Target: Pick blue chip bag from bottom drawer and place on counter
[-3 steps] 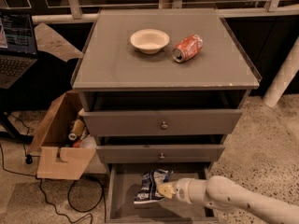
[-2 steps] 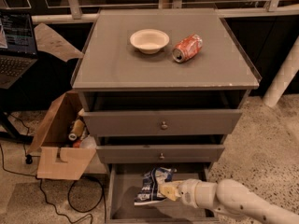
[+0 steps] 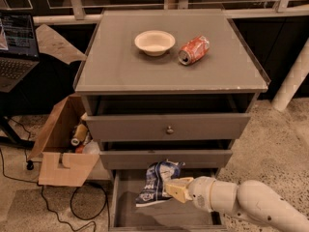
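Observation:
The blue chip bag point(image 3: 155, 181), crumpled dark blue and white foil, hangs above the open bottom drawer point(image 3: 129, 211) with its top level with the middle drawer's front. My gripper point(image 3: 170, 187) comes in from the right on a white arm and is shut on the bag's right edge; its tan fingers point(image 3: 176, 189) pinch the foil. The counter point(image 3: 125, 69), the flat grey cabinet top, lies above, well clear of the bag.
A beige bowl point(image 3: 154, 41) and a tipped orange-red soda can point(image 3: 194, 50) sit toward the back of the counter. Two upper drawers stand slightly pulled out. An open cardboard box point(image 3: 65, 146) with clutter, cables and a laptop point(image 3: 17, 42) are at the left.
The bag has been lifted off the drawer floor and now hangs higher, near the middle drawer's front. The gripper rose with it, still holding its right edge.

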Robot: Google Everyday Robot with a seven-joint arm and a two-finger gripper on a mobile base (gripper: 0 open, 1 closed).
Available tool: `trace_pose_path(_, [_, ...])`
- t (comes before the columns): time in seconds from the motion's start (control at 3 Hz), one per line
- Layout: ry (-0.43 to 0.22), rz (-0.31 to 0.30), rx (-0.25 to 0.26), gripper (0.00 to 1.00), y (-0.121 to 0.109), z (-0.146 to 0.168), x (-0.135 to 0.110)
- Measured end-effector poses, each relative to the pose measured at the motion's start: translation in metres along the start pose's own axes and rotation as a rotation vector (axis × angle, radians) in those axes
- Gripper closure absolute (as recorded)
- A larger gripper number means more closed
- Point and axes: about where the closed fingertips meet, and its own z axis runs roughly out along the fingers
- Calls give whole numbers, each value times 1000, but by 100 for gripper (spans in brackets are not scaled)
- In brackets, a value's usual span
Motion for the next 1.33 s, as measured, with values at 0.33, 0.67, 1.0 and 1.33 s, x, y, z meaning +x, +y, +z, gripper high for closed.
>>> trace_pose_path(0.33, [0, 0, 0, 100, 0, 0, 0])
trace_pose_path(0.67, [-20, -20, -25, 100, 14, -5, -9])
trace_pose_path(1.0, [-59, -84, -59, 100, 39, -20, -39])
trace_pose_path(1.33, [-100, -183, -85, 100, 74, -37, -84])
